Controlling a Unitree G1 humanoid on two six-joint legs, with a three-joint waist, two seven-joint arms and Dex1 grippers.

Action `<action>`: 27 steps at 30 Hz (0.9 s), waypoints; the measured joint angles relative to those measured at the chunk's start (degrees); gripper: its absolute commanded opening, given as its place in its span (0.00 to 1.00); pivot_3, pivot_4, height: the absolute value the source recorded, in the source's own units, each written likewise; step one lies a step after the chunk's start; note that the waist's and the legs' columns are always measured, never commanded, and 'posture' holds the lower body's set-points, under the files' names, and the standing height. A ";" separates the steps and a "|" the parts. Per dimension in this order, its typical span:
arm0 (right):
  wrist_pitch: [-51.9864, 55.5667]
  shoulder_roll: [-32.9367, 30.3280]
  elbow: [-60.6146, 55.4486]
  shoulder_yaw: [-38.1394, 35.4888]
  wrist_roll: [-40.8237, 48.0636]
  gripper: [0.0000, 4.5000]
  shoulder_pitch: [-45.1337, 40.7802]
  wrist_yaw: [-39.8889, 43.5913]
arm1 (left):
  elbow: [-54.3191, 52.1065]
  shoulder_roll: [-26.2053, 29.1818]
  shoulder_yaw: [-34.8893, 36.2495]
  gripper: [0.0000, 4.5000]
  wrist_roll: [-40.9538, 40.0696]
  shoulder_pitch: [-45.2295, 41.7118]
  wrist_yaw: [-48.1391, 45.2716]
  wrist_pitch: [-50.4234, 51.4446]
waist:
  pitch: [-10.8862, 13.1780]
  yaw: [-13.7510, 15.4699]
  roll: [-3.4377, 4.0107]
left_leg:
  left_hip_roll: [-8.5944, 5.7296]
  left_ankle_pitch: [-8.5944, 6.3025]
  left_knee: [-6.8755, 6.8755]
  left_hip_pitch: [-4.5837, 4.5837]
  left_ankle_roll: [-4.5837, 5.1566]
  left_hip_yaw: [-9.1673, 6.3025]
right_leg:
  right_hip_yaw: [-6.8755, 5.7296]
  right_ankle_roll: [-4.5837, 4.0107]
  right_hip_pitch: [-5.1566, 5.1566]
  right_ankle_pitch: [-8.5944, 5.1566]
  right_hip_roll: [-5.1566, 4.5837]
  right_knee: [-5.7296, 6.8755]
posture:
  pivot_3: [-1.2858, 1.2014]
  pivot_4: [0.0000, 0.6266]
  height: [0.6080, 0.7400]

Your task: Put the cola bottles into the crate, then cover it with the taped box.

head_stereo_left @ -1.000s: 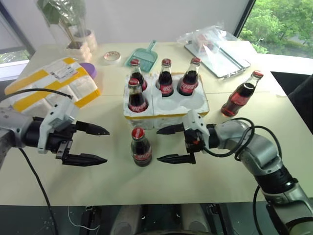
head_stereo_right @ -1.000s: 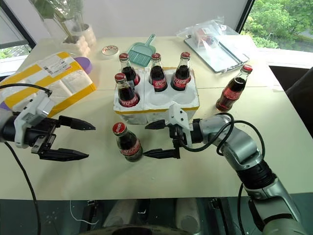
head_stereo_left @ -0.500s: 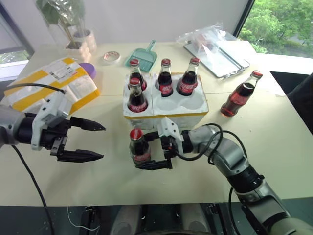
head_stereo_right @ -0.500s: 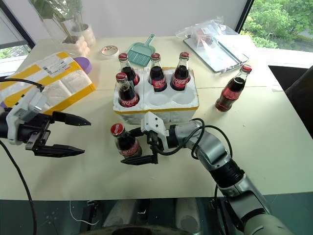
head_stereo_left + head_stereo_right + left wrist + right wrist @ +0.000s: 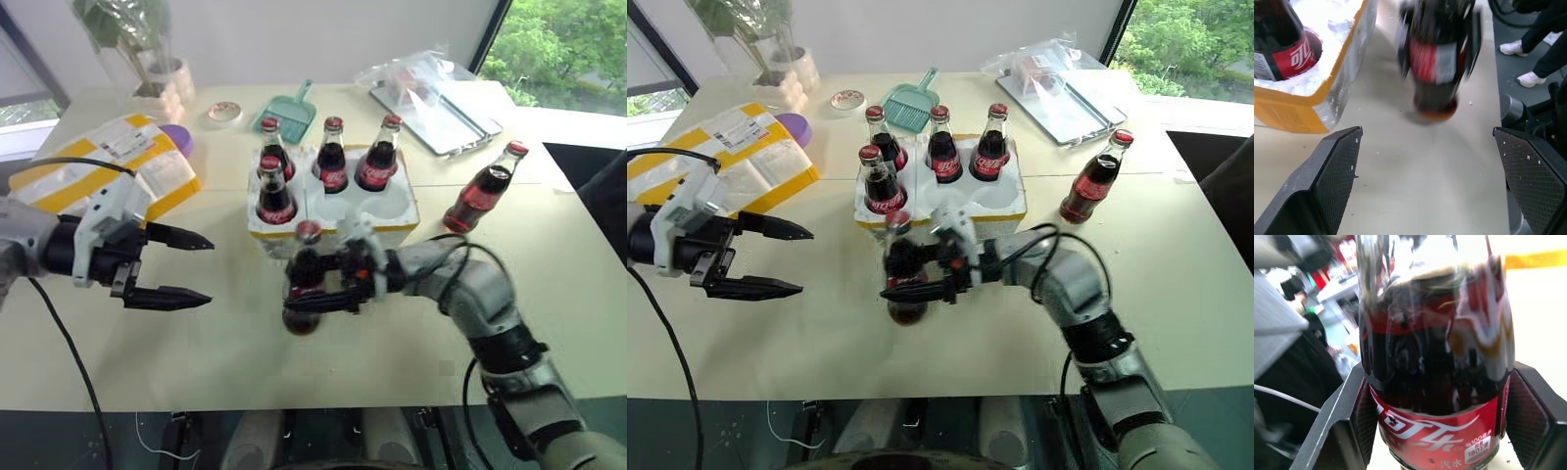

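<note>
Right wrist: cola bottle (image 5: 1435, 396) label "汽水".

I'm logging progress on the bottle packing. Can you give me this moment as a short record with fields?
crate: four cola bottles seated, two wells nearest the robot's right side empty
held bottle: right gripper shut on it, just in front of the crate
loose bottle: upright on the table, right of the crate
left gripper: open, empty, over the table left of the held bottle
taped box: far left on the table, not yet on the crate
</note>
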 measured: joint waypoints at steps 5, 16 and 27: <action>6.41 -0.43 1.02 -11.18 10.06 0.63 -9.28 -6.25 | 1.44 -1.97 -1.68 1.00 0.48 -3.33 0.43 -1.11 | 0.01 -0.26 0.02 | 0.04 0.01 -0.03 0.01 -0.02 0.02 | 0.01 0.00 -0.06 0.00 -0.04 0.04 | 0.52 0.24 0.99; -4.64 1.85 19.82 -7.68 -5.86 0.63 -17.36 -14.49 | 4.61 -5.11 -3.19 1.00 0.72 -7.97 1.78 -1.10 | 0.01 -0.20 0.02 | -0.03 0.22 -0.06 -0.15 -0.33 0.06 | 0.00 0.00 -0.21 0.01 -0.05 0.06 | 0.52 0.24 0.99; -18.86 1.96 22.00 1.02 -20.14 0.63 -10.93 -11.05 | 5.73 -6.25 -3.16 1.00 0.39 -9.77 3.53 -0.66 | -0.04 -0.35 -0.04 | 0.00 0.04 -0.07 0.09 -0.04 0.09 | 0.06 0.00 -0.03 0.01 0.03 0.09 | 0.52 0.24 0.99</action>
